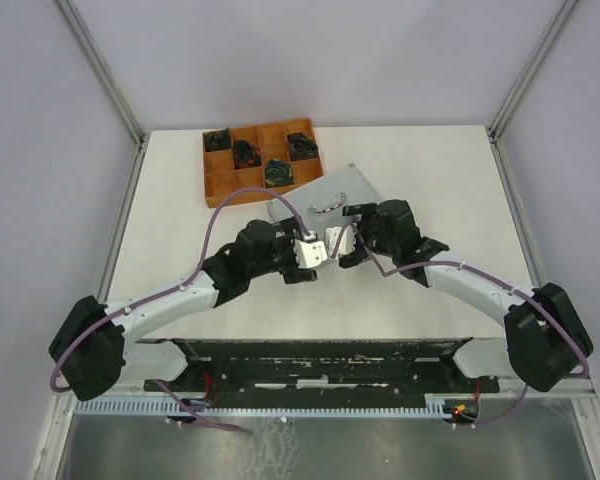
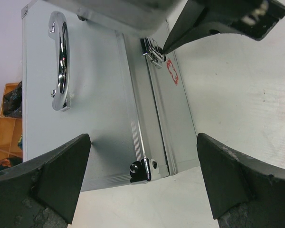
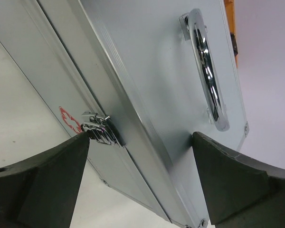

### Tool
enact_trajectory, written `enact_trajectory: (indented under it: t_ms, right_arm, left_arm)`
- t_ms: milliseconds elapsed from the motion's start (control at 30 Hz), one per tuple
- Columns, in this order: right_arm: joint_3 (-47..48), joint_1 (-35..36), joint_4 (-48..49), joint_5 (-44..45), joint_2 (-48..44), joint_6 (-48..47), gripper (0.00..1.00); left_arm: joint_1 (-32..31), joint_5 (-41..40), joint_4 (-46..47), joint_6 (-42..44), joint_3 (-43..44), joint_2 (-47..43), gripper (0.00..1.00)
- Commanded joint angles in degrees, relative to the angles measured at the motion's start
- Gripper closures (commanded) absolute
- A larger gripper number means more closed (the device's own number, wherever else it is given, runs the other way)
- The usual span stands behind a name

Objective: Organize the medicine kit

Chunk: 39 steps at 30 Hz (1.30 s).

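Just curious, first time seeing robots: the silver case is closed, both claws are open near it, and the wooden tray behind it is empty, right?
Not empty: the top external view shows dark items in several compartments of the wooden tray. The silver case is closed, and the left gripper and right gripper are open near it.

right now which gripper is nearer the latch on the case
Right. The right gripper is open, with one fingertip right at the latch. The left gripper, also open, sits back off the end corner of the case, farther from the latch.
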Motion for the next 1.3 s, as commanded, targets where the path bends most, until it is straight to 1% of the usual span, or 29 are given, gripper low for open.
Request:
enact_trajectory:
  t_ms: [0, 100, 300, 367, 433, 633, 767, 833, 900, 967, 1100, 1200, 1267]
  right_arm:
    - [-2.0, 1.2, 6.1, 2.9, 1.3, -1.5, 0.03]
    - [-2.8, 1.5, 8.1, 3.5, 1.8, -0.7, 0.05]
    - [-6.7, 1.7, 15.5, 5.2, 2.3, -0.9, 0.05]
    - [-7.7, 1.6, 16.5, 5.4, 1.9, -0.1, 0.05]
    - [-7.2, 1.7, 14.3, 5.3, 0.7, 1.3, 0.05]
    - [-3.3, 1.5, 2.4, 3.5, -5.3, 5.8, 0.01]
    - [2.2, 1.4, -10.7, 1.4, -8.4, 7.4, 0.00]
    - [4.8, 1.1, -15.8, 1.8, -9.4, 10.5, 0.00]
    - [6.0, -0.5, -17.6, 1.9, -11.2, 14.2, 0.00]
    - [6.0, -2.4, -17.1, 2.4, -13.9, 18.4, 0.00]
    - [6.9, -4.8, -17.1, 8.4, -17.0, 26.5, 0.00]
    - [9.2, -6.9, -20.1, 14.3, -15.9, 33.1, 0.00]
    - [10.5, -8.6, -21.1, 17.9, -14.5, 37.8, 0.00]
  left_arm:
    - [0.3, 1.1, 0.4, -1.9, 1.1, -0.6, 0.01]
    - [0.3, 1.2, 0.4, -1.9, 1.0, -0.7, 0.01]
    - [0.4, 1.6, 0.2, -2.0, 0.7, -0.8, 0.01]
    - [0.4, 1.6, 0.2, -2.0, 0.7, -0.7, 0.01]
    - [0.4, 1.4, 0.2, -2.0, 0.7, -0.8, 0.01]
    - [1.3, 1.5, 0.7, -2.9, 0.7, -2.2, 0.01]
    - [2.5, 3.2, 0.3, -4.2, 1.1, -3.5, 0.01]
    - [3.6, 4.5, 0.2, -5.4, 1.4, -4.4, 0.01]
    - [5.5, 6.5, 0.3, -7.9, 2.1, -5.3, 0.01]
    - [7.8, 8.4, 0.3, -10.7, 3.0, -6.1, 0.01]
    - [12.9, 10.7, 0.9, -17.3, 4.7, -7.4, 0.01]
    - [18.0, 9.1, 3.2, -24.6, 5.1, -8.6, 0.01]
    - [20.1, 5.4, 4.5, -28.0, 5.2, -9.2, 0.01]
